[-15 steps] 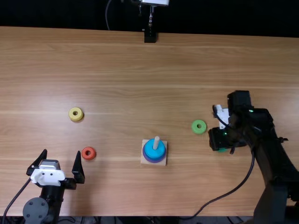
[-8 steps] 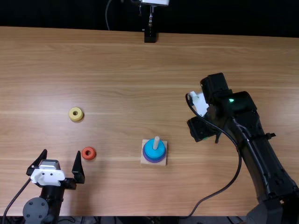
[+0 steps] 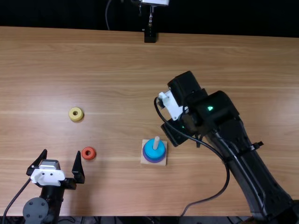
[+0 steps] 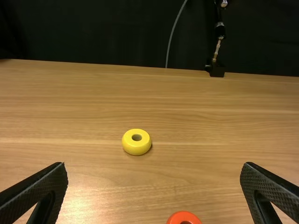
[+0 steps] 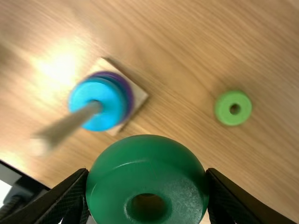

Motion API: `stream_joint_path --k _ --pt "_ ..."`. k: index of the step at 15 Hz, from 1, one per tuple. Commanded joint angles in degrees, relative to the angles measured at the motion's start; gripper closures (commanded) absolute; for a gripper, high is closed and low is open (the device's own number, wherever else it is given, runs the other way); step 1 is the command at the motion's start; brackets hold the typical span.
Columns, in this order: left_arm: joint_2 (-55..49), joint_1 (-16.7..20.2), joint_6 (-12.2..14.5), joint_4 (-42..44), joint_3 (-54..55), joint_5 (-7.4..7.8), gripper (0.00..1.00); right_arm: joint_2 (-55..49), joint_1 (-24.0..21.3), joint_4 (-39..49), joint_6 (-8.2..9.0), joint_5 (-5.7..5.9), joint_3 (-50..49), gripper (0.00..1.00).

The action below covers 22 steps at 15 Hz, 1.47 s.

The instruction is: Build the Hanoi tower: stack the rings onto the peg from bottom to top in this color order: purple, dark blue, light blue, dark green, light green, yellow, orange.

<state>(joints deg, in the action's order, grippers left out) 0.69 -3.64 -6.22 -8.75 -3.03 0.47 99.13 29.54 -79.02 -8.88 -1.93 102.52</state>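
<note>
- Currently, the dark green ring (image 5: 145, 163) is gripped across its sides by the right hand (image 5: 147, 176), its hole left uncovered.
- Above the worktop (image 3: 112, 60), it is carried near the peg (image 3: 156, 142) but not over it; the light blue ring (image 3: 153, 151) is already seated there.
- Next, the hole should be centred over the peg's tip before any lowering is begun, and the ring kept level.
- A slow, straight descent is called for; if the rim is caught on the tip, the ring should be raised slightly and realigned, not pressed.
- Release is best made only once the light blue ring is met, with both fingers parted evenly so that nothing is dragged.
- The left hand (image 4: 153, 163) is held empty, its fingers spread, and can be left aside.
</note>
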Motion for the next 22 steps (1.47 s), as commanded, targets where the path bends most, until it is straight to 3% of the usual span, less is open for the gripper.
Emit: stream_joint_path --k 1,9,11,22 --pt "-0.69 0.65 0.21 -1.16 2.68 0.69 0.00 -1.31 2.19 -0.46 1.71 -0.49 2.95 1.00" --pt "-0.69 0.65 0.21 -1.16 2.68 0.69 0.00 -0.96 9.31 -0.35 2.56 -0.39 5.06 1.00" --pt "-0.69 0.65 0.21 -1.16 2.68 0.69 0.00 -0.96 9.57 -0.25 6.67 -0.39 5.06 1.00" --pt "-0.69 0.65 0.21 -1.16 2.68 0.69 0.00 -0.43 9.13 -0.14 6.25 -0.39 4.18 1.00"
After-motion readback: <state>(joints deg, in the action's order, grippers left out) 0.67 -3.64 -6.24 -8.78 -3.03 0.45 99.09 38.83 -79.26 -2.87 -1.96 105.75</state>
